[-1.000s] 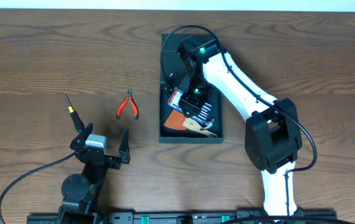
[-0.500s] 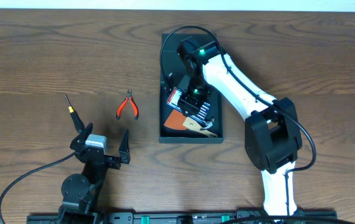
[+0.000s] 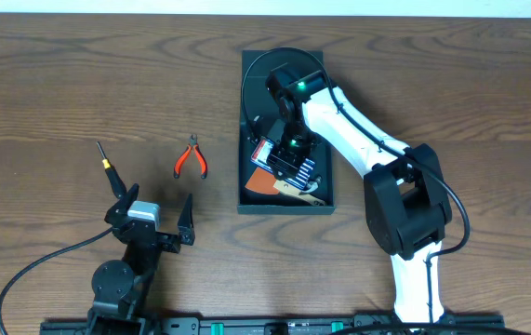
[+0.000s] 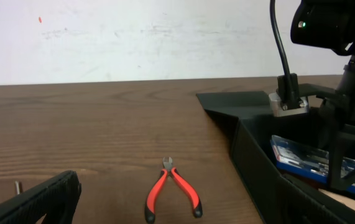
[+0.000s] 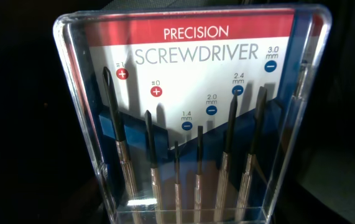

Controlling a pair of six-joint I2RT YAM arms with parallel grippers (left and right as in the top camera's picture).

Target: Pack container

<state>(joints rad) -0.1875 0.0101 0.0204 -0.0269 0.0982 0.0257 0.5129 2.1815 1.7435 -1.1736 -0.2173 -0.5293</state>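
The right gripper [image 3: 290, 152] is hanging inside the container [image 3: 284, 208], with the screwdriver set [image 5: 189, 124] held in its jaws for packing. The left gripper [image 3: 163, 195] is sitting spread, pliers [image 3: 191, 158] ahead, likely next.

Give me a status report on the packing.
Left gripper open, idle. Right gripper over dark teal-green cardboard container, gripping clear plastic screwdriver-set case, which fills its camera. Red-handled pliers, slim screwdriver lie outside.
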